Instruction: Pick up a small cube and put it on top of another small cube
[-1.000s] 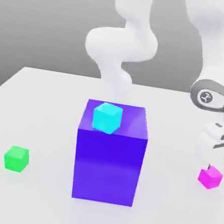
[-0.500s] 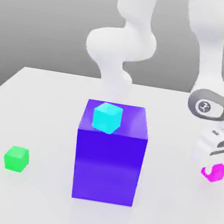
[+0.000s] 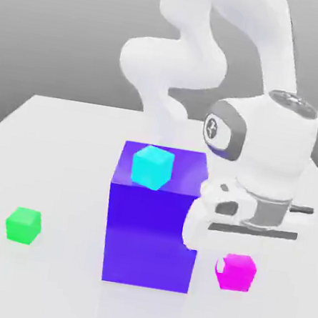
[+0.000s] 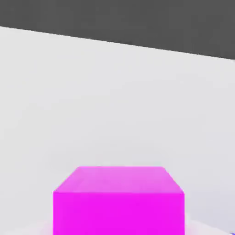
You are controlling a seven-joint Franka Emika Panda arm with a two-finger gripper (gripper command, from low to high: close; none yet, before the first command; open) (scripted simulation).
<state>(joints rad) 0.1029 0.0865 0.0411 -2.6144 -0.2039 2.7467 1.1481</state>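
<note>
**Pink cube gripped, stacking still to be done**

The gripper is closed on the pink cube, which is held beside the blue block, toward the exterior view's right. The cyan cube is seated on that block; the green cube lies on the table at the exterior view's left. The carrying step appears to be in hand. Which cube is meant as the base cannot be told; next, enough height, careful centring and a gentle release are called for.
</note>
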